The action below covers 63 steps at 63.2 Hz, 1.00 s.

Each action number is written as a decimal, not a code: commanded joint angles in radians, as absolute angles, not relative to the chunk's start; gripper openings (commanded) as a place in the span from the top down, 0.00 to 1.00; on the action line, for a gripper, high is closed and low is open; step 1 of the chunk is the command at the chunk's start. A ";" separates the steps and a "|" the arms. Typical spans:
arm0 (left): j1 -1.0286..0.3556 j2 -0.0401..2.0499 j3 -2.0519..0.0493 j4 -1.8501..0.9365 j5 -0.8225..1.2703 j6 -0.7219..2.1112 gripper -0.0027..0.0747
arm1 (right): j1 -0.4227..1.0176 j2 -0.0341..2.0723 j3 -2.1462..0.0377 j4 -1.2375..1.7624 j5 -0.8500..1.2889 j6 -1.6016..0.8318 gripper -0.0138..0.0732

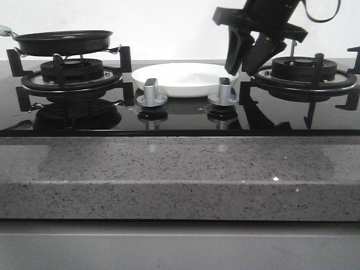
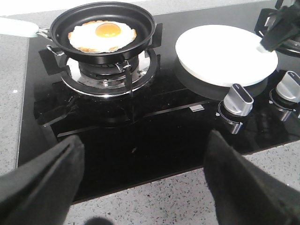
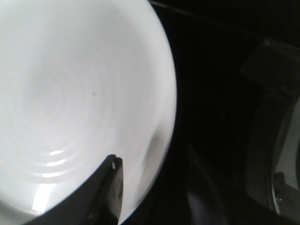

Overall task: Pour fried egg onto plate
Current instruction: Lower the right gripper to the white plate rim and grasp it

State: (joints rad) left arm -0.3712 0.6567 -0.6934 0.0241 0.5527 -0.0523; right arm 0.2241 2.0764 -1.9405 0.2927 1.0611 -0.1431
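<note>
Glossy black glass hob (image 1: 180, 121) set in a speckled grey stone counter (image 1: 180, 180), pale wall behind. In the front view we see a black frying pan (image 1: 63, 41) on the left burner (image 1: 72, 76), the white plate (image 1: 185, 79) on the glass between the two burners, behind two silver knobs (image 1: 152, 93). Right gripper (image 1: 246, 62) hangs tip-down just beside the plate's right rim, jaws spread; right burner (image 1: 304, 73) sits behind it. Egg hidden by the pan wall from here.

Left wrist view: we see the fried egg (image 2: 103, 35) lying flat in the pan (image 2: 140, 23), yolk roughly centred, pale handle (image 2: 18, 27) sticking out away from the plate. Plate (image 2: 225, 54) bare, well apart from the pan. Left gripper (image 2: 150, 183) is over the counter edge, fingers (image 2: 42, 183) wide apart, nothing between them. Right gripper's tip (image 2: 276, 35) shows at the plate's far rim.

Right wrist view: blurry close-up, we see the plate (image 3: 70, 93) filling most of the frame, one dark finger (image 3: 105, 192) over its rim, the other finger (image 3: 201, 187) over the black glass outside the rim. Jaws released, straddling the rim; contact with the plate we cannot tell.
</note>
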 commanded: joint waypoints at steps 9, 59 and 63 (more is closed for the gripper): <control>-0.379 0.664 -0.730 0.023 0.506 -0.052 0.28 | 0.219 2.109 -2.085 0.315 1.130 -0.155 0.45; -0.379 0.664 -0.730 0.021 0.552 -0.052 0.28 | 0.218 2.042 -2.114 0.315 0.978 -0.135 0.98; -0.379 0.664 -0.730 0.021 0.552 -0.052 0.28 | 0.218 2.002 -2.113 0.315 0.980 -0.135 0.98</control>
State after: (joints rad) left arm -0.3712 0.6583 -0.6934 0.0241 0.6214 -0.0523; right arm 0.2223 2.1285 -2.0875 0.3076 1.0342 -0.1345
